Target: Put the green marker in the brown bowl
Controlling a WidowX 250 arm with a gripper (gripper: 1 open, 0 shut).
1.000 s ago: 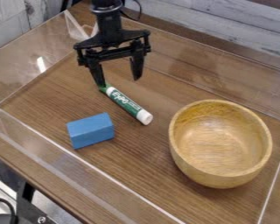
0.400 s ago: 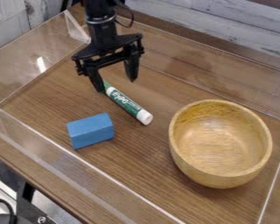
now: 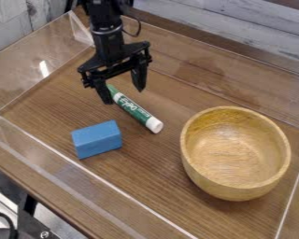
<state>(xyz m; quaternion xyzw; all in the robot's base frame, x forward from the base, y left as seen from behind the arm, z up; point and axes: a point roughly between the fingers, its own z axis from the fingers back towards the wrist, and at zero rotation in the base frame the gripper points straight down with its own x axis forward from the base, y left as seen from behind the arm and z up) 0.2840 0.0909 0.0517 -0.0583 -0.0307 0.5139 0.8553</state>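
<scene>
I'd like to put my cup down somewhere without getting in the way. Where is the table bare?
Bare wood lies between the blue block and brown bowl, and behind the bowl. It's crowded where the open gripper hangs over the green marker.

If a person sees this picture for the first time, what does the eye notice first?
Probably the big brown bowl at the right, empty. Then the black gripper, jaws open, pointing down over the upper end of the green marker at the centre. A blue block lies at the lower left.

One green-barrelled dry-erase marker with white lettering (image 3: 135, 108); one large round light-brown wooden bowl (image 3: 235, 152); one blue rectangular block (image 3: 96, 139); one wood-grain counter (image 3: 64, 103).
</scene>
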